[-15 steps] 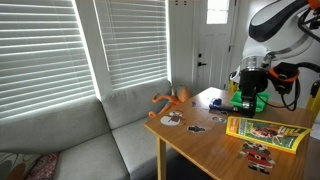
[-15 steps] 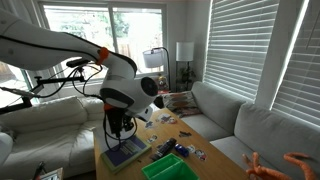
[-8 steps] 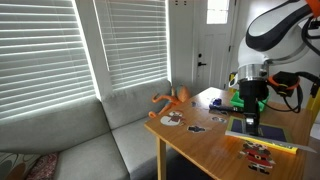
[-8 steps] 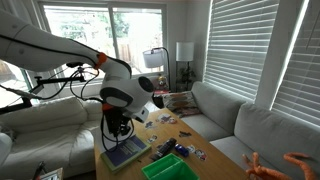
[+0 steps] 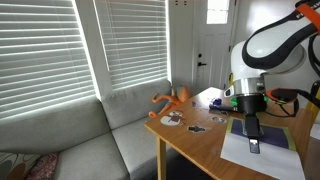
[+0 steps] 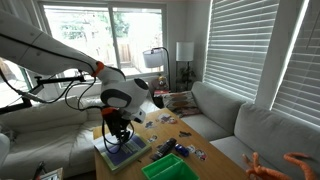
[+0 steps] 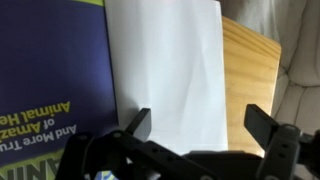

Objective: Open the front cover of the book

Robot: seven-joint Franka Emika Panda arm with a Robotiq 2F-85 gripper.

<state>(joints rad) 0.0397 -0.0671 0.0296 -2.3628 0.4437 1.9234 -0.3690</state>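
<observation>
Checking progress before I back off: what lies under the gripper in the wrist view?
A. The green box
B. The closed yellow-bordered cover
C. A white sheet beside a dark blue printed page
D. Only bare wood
C: the wrist view shows the front cover, white side up, lying beside a dark blue page with printed text, below the open gripper.

open book, front cover flat, white side up
</observation>
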